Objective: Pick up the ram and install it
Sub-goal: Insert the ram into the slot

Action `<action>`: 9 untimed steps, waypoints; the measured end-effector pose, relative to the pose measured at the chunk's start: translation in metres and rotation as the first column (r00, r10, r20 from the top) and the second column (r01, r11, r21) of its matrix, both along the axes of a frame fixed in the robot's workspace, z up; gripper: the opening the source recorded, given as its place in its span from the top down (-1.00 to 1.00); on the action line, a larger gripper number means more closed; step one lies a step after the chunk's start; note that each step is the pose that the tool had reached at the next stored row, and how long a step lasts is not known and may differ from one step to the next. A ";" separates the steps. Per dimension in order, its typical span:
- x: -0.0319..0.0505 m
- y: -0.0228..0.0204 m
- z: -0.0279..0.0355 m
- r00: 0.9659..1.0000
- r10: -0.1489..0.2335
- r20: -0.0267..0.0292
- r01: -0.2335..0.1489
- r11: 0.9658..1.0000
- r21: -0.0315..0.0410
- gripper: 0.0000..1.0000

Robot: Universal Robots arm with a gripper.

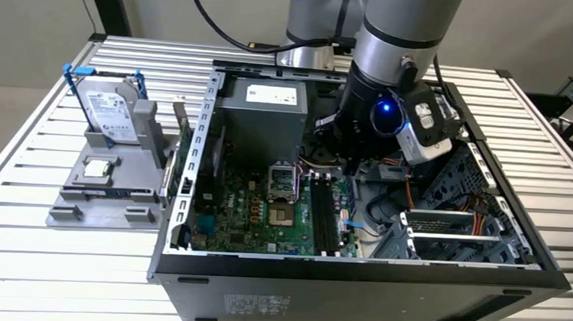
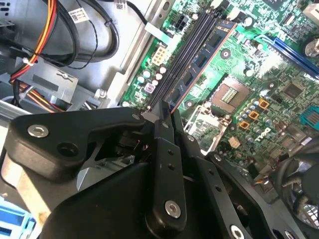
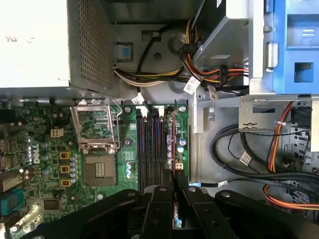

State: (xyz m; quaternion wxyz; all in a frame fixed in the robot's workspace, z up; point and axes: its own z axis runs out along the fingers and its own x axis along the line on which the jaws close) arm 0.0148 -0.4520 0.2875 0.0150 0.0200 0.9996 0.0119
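Case: in the exterior view the open computer case (image 1: 359, 283) stands nearest, its front wall at 6 o'clock, on a slatted table (image 1: 30, 265).
Motherboard: it (image 1: 255, 217) lies flat on the case floor. The memory slots (image 1: 325, 213) run from 6 to 12 o'clock, at 3 o'clock of the CPU socket (image 1: 282, 217).
Ram: the ram (image 2: 201, 63) stands on edge, lined up along the slots. I cannot tell which slot it is in, or whether it is seated.
Gripper: the gripper (image 1: 349, 169) hangs over the slots' 12 o'clock end, its fingers (image 3: 158, 201) pinching one end of the ram.
Doing it well: the stick likely needs to be upright and parallel to its slot, and pressed straight down. Because it is gripped at one end, the free end may ride high.
Behind: the power supply (image 1: 260, 105) is at 11 o'clock of the gripper.
View differences: the second wrist view shows the ram's flat face with its chips. The first wrist view shows its thin top edge against the slots, plus the cables (image 3: 209, 72). The exterior view adds a hard drive (image 1: 109, 109) and a CPU chip (image 1: 97, 168) at 9 o'clock of the case.
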 end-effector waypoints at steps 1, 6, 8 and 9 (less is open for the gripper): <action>0.0001 0.0000 -0.0017 1.000 0.000 0.000 0.000 1.000 0.000 1.00; 0.0004 0.0000 -0.0108 1.000 0.000 0.000 0.000 1.000 0.000 1.00; 0.0005 0.0000 -0.0144 1.000 0.000 0.000 0.000 1.000 0.000 1.00; 0.0005 -0.0001 -0.0163 1.000 0.000 0.000 0.000 1.000 0.000 1.00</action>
